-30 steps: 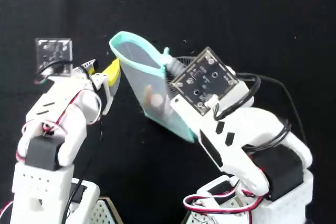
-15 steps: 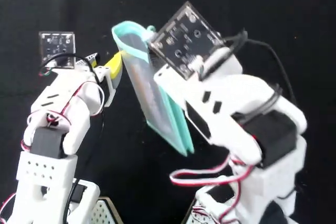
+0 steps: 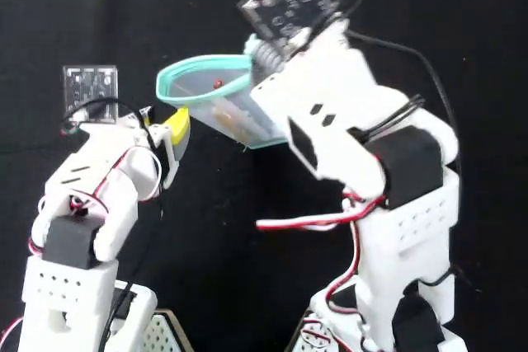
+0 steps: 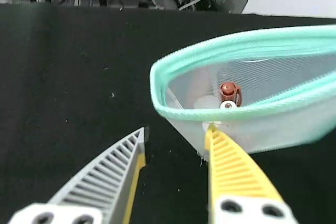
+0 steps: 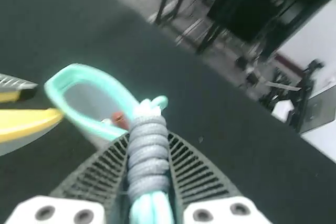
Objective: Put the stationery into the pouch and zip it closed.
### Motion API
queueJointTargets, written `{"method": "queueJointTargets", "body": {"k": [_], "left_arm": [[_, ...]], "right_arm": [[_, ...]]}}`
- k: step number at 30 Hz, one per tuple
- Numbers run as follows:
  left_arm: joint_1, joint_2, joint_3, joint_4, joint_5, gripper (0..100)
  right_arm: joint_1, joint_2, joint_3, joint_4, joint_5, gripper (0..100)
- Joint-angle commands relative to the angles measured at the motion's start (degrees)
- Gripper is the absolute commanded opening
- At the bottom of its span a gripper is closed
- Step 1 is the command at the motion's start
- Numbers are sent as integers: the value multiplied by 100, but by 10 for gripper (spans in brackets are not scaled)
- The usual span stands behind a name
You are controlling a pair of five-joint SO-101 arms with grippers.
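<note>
**Open mouth of the pouch faces the left claw; the right claw holds the cord loop at the rim**

The pouch [image 3: 216, 103] hangs in the air above the black surface [image 3: 462, 55], between the two arms. Its long axis runs from the left arm's side across to the right arm. The teal-rimmed mouth gapes at the end nearer the left arm, and the cord loop at the rim's far end sits in the right arm's grip.

The right claw [image 5: 149, 141] is clamped on that loop, with a grey wound cord and a teal loop showing between its fingers. In the high view, the right claw [image 3: 262, 55] is raised above the pouch.

The left claw [image 4: 176, 129] stands apart and holds nothing. Its yellow finger [image 4: 231, 166] has its tip right at the lower lip of the mouth and seems to touch it. Its grey finger [image 4: 113, 174] is off to the side, clear of the pouch.

Inside the mesh wall lie a red-brown piece [image 4: 228, 89] and something pale [image 4: 206, 102] beside it, so at least some of the stationery looks to be in.

Since the mouth is not closed, zipping seems to be the step left. The left claw is the free one at the open end, and the pull would travel along the rim, following the pouch's long axis. I cannot tell where the zip's slider sits.
</note>
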Motion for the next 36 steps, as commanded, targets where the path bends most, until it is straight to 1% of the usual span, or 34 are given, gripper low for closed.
{"method": "queueJointTargets", "body": {"k": [1,6,10,15,18,21,23,25,27,28,31,34,36], "left_arm": [[-40,-378,374,-563,44,196],[-40,-651,848,-905,26,196],[-48,-721,840,-897,35,196],[-92,-730,760,-818,44,196],[-374,-730,567,-492,44,196],[-681,-747,127,220,44,196],[-725,-888,-233,809,44,196],[-725,-1169,-532,1231,44,197],[-743,-1565,-716,1442,9,202],[-725,-1793,-743,1512,9,220],[-523,-2453,-593,1565,26,301],[198,-2884,-259,1459,9,296],[664,-2884,101,1055,0,296]], "right_arm": [[-527,-4,-31,273,-70,12],[-1125,-119,-75,730,-62,12],[-1415,-523,-171,527,334,12],[-1424,-629,-233,70,396,12],[-1424,-462,-110,-114,396,12],[-1415,-189,-48,-237,404,12],[-1415,-13,-92,-343,404,12],[-1363,136,-101,-501,404,12],[-1213,242,-101,-624,404,12],[-1152,286,-84,-677,404,12],[-888,382,-66,-756,404,12],[-826,418,-101,-756,404,12],[-853,409,-101,-756,404,12]]}}
